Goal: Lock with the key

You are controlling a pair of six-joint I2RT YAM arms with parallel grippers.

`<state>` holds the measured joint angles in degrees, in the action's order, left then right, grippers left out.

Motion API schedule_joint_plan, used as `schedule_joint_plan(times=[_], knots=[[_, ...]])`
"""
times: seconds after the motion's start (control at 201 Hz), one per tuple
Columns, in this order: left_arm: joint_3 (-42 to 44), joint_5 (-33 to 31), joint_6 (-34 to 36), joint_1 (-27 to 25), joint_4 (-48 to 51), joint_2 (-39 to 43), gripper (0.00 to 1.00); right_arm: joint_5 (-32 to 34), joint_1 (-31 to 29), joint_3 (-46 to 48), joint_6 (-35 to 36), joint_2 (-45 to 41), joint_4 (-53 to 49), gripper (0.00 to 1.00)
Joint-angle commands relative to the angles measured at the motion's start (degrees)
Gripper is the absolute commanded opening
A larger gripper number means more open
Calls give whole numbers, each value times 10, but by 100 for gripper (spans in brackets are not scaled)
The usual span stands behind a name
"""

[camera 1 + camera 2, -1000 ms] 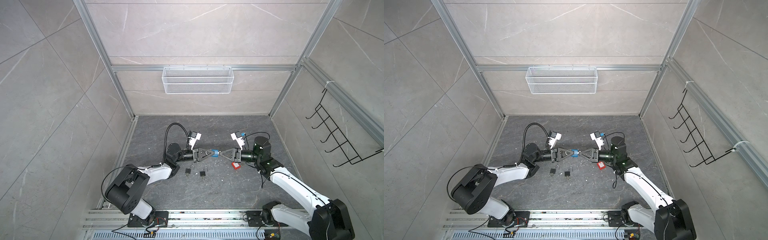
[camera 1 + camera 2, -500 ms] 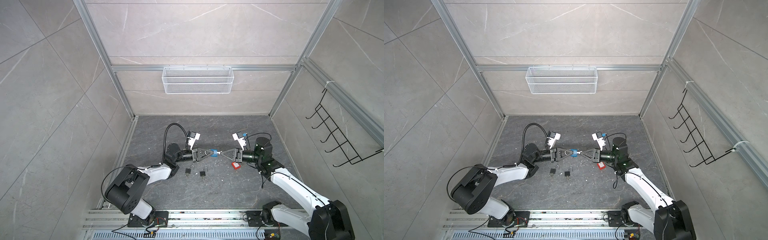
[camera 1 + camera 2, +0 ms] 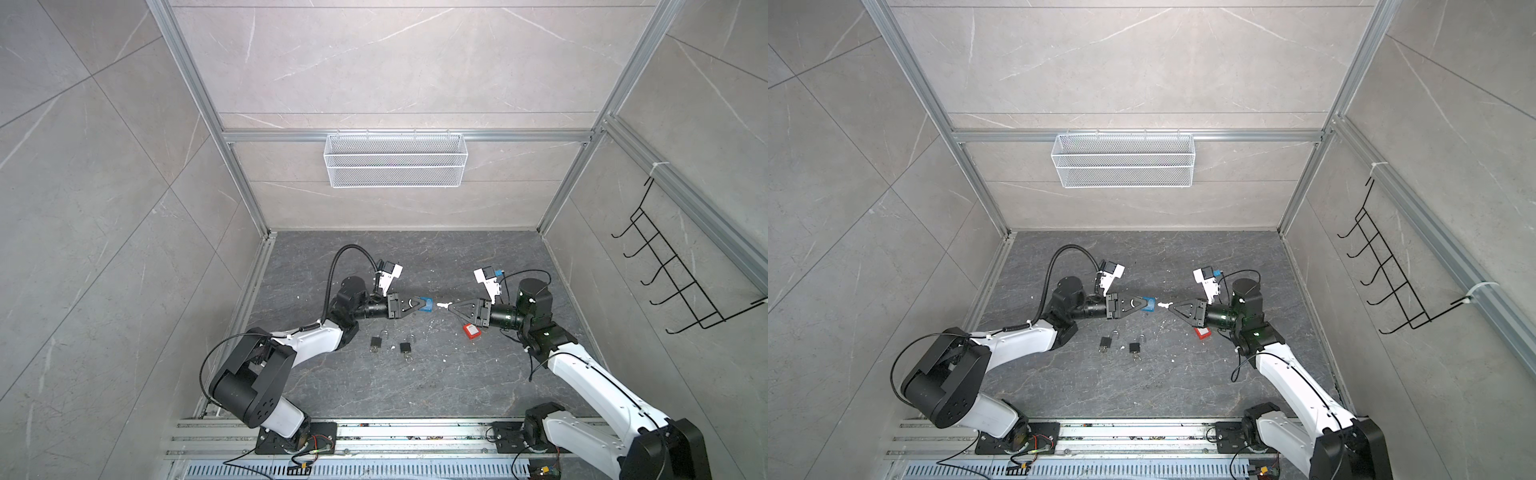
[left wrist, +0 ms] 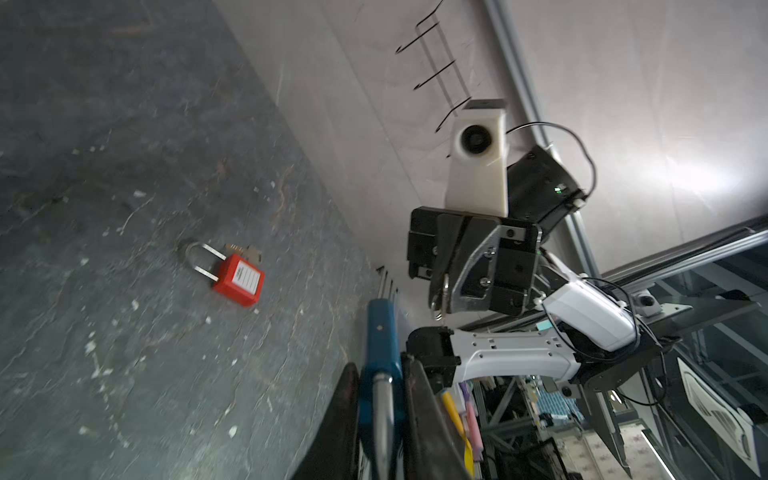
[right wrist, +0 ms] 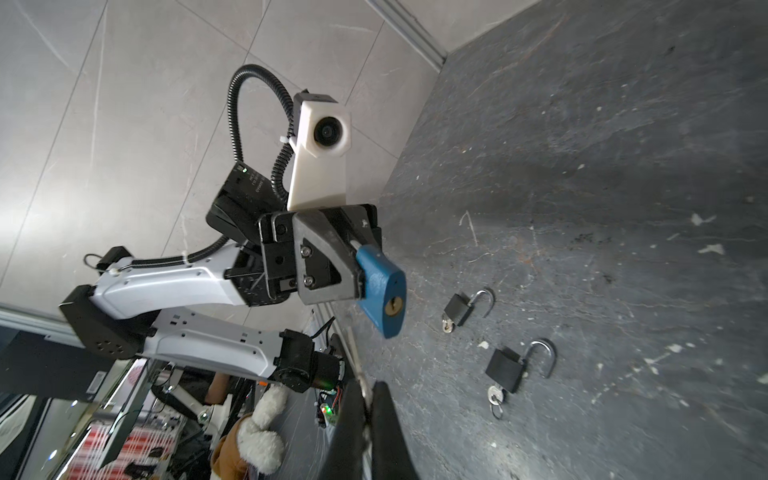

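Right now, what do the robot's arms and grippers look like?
The left arm and right arm have white link shells and black joints. The left gripper and right gripper have dark triangular fingers and white camera housings. A ribbed black hose loops above the left wrist; a thin black cable above the right.

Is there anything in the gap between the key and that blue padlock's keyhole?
Nothing visible. The right gripper holds the key just short of the blue padlock in the left gripper, with only open air between them. The keyhole faces the key, unobstructed.
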<state>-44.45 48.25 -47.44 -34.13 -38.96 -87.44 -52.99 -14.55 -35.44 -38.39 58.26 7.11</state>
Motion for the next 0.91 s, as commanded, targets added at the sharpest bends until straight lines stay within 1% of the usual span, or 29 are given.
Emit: schedule_joint_plan(times=[0.0,0.045,0.095,0.129,0.174,0.299,0.373,0.473,0.528,0.662,0.901], knots=[[-85,-78,219,-23,292,19,0,94,1,3,21,-21,-96,0],[-117,-77,262,-28,348,3,0,126,1,3,3,-24,-120,0],[-162,-55,305,-28,422,-26,0,144,1,5,-9,-25,-132,0],[-190,-43,339,-30,475,-45,0,152,1,10,-21,-28,-128,0],[-217,-18,379,-30,519,-68,0,164,1,23,-41,-35,-111,0],[-256,16,440,-31,585,-99,0,198,0,50,-73,-49,-77,0],[-302,24,479,-30,657,-132,0,242,-4,84,-110,-70,-40,0],[-355,37,525,-30,733,-178,0,292,-14,120,-131,-92,-7,0],[-376,40,534,-30,763,-201,0,318,-21,135,-141,-102,8,0],[-413,50,558,-36,809,-245,0,386,-52,139,-140,-102,1,0],[-470,55,579,-44,856,-298,0,455,-122,136,-149,-15,63,0]])
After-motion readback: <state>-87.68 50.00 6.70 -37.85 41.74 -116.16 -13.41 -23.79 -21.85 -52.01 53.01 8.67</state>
